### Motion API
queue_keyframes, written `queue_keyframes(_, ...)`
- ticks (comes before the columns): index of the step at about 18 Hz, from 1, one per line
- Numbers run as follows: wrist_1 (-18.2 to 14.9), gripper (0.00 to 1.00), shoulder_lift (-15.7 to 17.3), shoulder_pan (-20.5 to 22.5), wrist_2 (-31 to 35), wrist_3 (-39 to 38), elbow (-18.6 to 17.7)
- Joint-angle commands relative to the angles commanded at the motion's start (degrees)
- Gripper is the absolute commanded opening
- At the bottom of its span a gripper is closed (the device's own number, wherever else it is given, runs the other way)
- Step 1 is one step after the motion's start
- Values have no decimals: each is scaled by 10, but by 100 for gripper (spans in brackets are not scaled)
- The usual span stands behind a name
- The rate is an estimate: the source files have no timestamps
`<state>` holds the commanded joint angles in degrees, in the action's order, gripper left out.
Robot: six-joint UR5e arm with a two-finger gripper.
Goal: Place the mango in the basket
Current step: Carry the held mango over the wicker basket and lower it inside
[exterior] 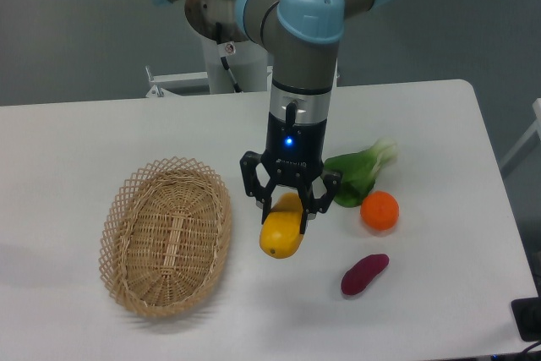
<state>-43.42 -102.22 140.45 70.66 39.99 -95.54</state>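
The mango point(281, 234) is a yellow-orange oval fruit over the middle of the table, right of the basket point(135, 230). My gripper point(286, 210) points down at a slant over the mango's far end. Its two black fingers point(267, 205) press against the fruit's sides, so it is shut on the mango. The mango's near end sticks out below the fingers, well above the table. The light tan wicker basket holds nothing, and its right rim is a short gap from the mango.
A green leafy vegetable point(359, 177) lies just right of the gripper. A round orange point(379, 210) and a purple sweet potato point(364, 274) lie further right and nearer the front. The table's right edge runs past them.
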Motion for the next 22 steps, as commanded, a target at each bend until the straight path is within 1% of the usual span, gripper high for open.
queue_keyframes(3,-4,49,3,-1,4,-2,-5)
queue_keyframes(4,-6,49,6,-9,16,-8,-9)
queue_keyframes(7,-5,49,10,-57,64,-41,-24)
queue_keyframes(8,-5,49,10,-70,76,-56,-35)
queue_keyframes(11,-4,49,6,-115,97,-111,-56)
queue_keyframes(13,-4,49,4,-133,105,-132,-62)
queue_keyframes(15,-4,49,-4,-149,108,-138,-65)
queue_keyframes(20,-2,49,-53,-195,119,-151,-71)
queue_keyframes(22,-1,49,-65,-205,122,-153,-71)
